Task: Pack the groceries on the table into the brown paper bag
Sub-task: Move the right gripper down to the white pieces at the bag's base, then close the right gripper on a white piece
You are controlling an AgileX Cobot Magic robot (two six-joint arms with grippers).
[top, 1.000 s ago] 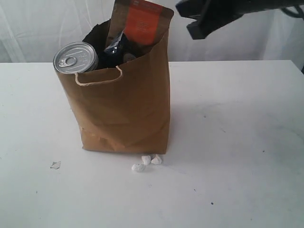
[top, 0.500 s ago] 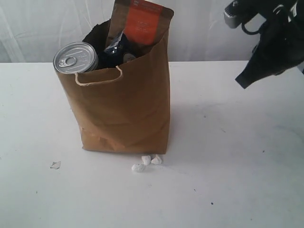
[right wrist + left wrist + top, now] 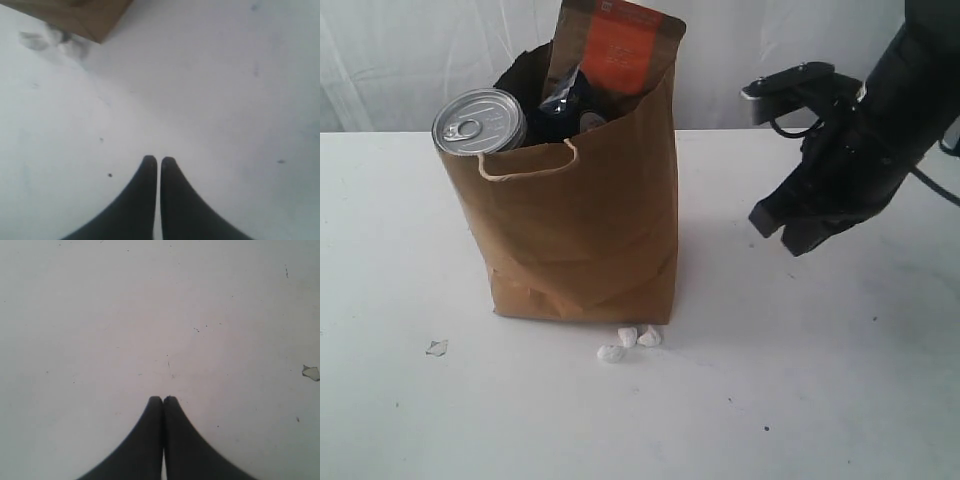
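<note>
Lower than a second ago: right pincer [image 3: 782, 232], clenched on nothing, hanging above the desk [image 3: 840, 390] to the right of the brown paper bag [image 3: 580, 240]. Left pincer [image 3: 163, 400] clenched too, over the desk near a small chip [image 3: 310, 372]. Inside the upright bag: tin with silver pull-tab lid [image 3: 478, 120] at the rim, orange-labelled brown pouch [image 3: 620, 45] sticking up behind. White crumbs [image 3: 628, 343] just beside the bag's front corner.

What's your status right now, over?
Left and right jaws shut, empty. Paper bag upright on table, tin and orange pouch sticking out the top. White scraps at its foot, blocking nothing.
</note>
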